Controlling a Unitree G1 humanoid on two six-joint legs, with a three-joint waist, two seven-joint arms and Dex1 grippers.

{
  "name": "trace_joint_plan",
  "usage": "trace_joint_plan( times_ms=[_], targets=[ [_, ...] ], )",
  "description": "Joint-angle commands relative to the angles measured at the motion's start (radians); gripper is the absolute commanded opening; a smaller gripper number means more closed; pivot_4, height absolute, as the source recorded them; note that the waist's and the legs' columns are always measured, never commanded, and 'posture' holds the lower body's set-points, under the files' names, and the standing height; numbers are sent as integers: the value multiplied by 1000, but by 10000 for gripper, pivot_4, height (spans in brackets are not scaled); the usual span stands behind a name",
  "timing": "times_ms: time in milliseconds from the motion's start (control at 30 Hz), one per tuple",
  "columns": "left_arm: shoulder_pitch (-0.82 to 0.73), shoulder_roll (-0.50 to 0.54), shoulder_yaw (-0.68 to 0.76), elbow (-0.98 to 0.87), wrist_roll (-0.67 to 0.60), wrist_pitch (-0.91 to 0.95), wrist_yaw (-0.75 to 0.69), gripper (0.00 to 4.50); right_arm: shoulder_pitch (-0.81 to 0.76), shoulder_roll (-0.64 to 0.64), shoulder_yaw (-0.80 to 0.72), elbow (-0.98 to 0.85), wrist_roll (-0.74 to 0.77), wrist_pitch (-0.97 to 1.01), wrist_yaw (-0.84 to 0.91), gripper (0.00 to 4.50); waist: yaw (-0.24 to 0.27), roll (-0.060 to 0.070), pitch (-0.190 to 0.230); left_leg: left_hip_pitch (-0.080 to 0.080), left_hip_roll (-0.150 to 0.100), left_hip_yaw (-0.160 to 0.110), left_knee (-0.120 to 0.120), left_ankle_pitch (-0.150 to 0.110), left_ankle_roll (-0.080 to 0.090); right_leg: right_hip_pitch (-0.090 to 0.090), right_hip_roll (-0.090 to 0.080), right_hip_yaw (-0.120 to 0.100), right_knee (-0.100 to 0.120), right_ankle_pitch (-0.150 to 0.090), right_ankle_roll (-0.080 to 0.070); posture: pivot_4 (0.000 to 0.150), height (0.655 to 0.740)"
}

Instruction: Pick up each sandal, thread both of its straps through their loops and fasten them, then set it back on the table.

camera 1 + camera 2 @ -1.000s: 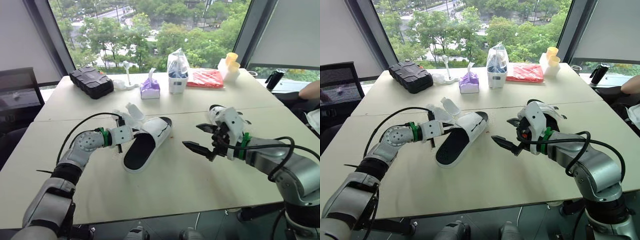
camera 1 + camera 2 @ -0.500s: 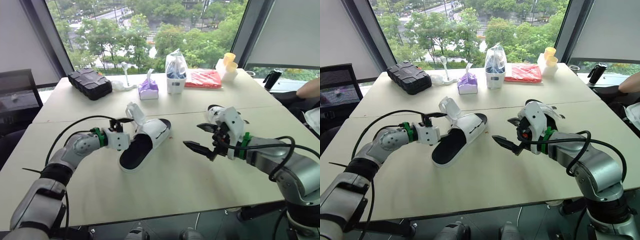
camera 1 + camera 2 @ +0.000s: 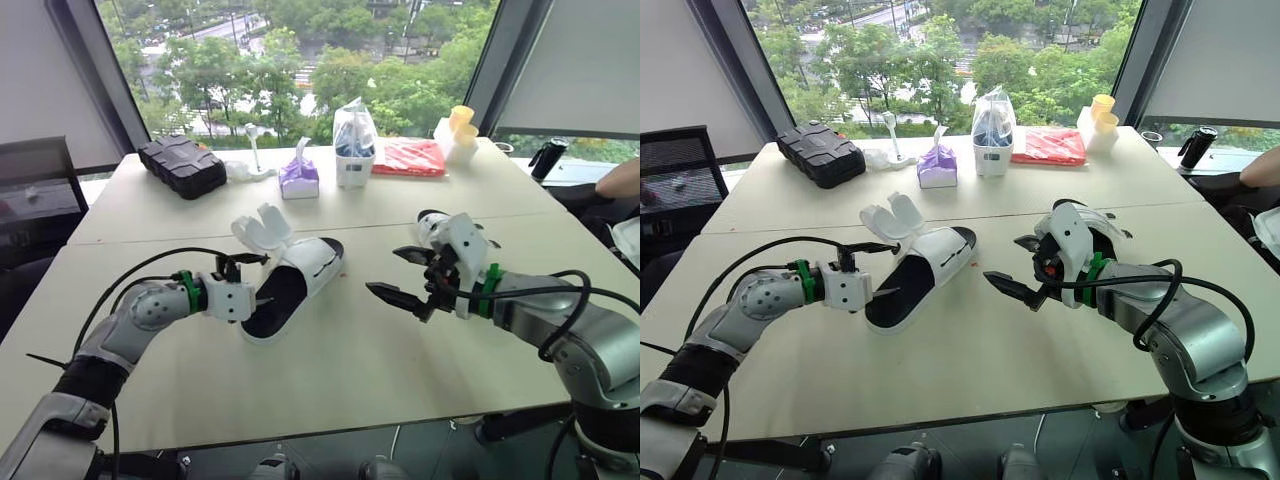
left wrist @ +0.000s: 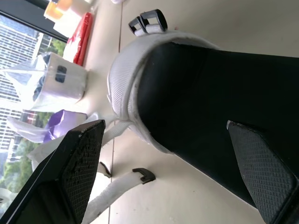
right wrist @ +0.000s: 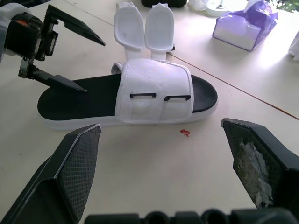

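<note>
A white sandal (image 3: 300, 275) with a black footbed lies in the middle of the table. Its two white straps (image 3: 258, 228) are undone and flipped back on its far left side. The two black loops (image 5: 160, 97) on its band are empty. My left gripper (image 3: 262, 278) is open at the sandal's heel, one finger over the footbed (image 4: 210, 93) and one above it. To the right of the sandal, my right gripper (image 3: 385, 272) hovers open with nothing in it. A second sandal (image 3: 432, 214) shows partly behind the right wrist.
Along the far edge stand a black case (image 3: 182, 165), a purple tissue pack (image 3: 299, 175), a plastic bag (image 3: 356, 140), a red packet (image 3: 410, 157) and yellow cups (image 3: 460, 125). A person's arm (image 3: 620, 180) rests at the right edge.
My left gripper has drawn back from the straps to the sandal's heel. The straps have gone from lying folded by the gripper to standing open. The right arm has not moved.
</note>
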Motion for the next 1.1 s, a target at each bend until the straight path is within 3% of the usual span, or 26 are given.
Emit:
trace_joint_plan(
  times_ms=[33, 367, 633, 733, 933, 1100],
  targets=[
    [-111, -52, -31, 27, 90, 5, 45, 43537, -33, -3, 8, 7, -7, -31, 3, 45000, 3, 0, 0, 0, 0, 0, 1, 0, 0, 1, 0, 0, 0, 0, 0, 1500, 7400],
    [-384, -185, -192, 348, 381, 6, 234, 43537, -28, -3, 10, -2, -13, -37, -19, 45000, -6, -1, 0, 0, 0, 1, 0, -1, 1, 0, 2, 0, 0, 0, 1, 1500, 7400],
    [-503, -283, -255, 548, 467, 1, 410, 43537, -14, -7, 4, -16, -13, -33, -36, 45000, -4, -1, 1, 0, 0, 1, 1, -1, 2, 0, 2, 0, 0, 0, 1, 1500, 7400],
    [-517, -307, -266, 588, 462, -10, 426, 35888, -7, -6, 1, -24, -10, -28, -44, 45000, -4, -1, 1, 0, 0, 1, 1, -1, 2, 0, 2, 0, 0, 0, 1, 1500, 7400],
    [-519, -312, -236, 612, 409, -67, 418, 8439, 10, -10, -8, -33, -5, -23, -56, 45000, -4, -2, 1, -1, 0, 1, 1, -1, 2, 0, 2, 0, 0, 0, 1, 1500, 7400],
    [-567, -280, -239, 655, 391, -254, 442, 8439, 13, -13, -10, -28, -7, -27, -58, 45000, -4, -2, 1, -1, 0, 1, 0, -1, 1, -1, 2, 0, 0, 0, 1, 1500, 7400]
  ],
)
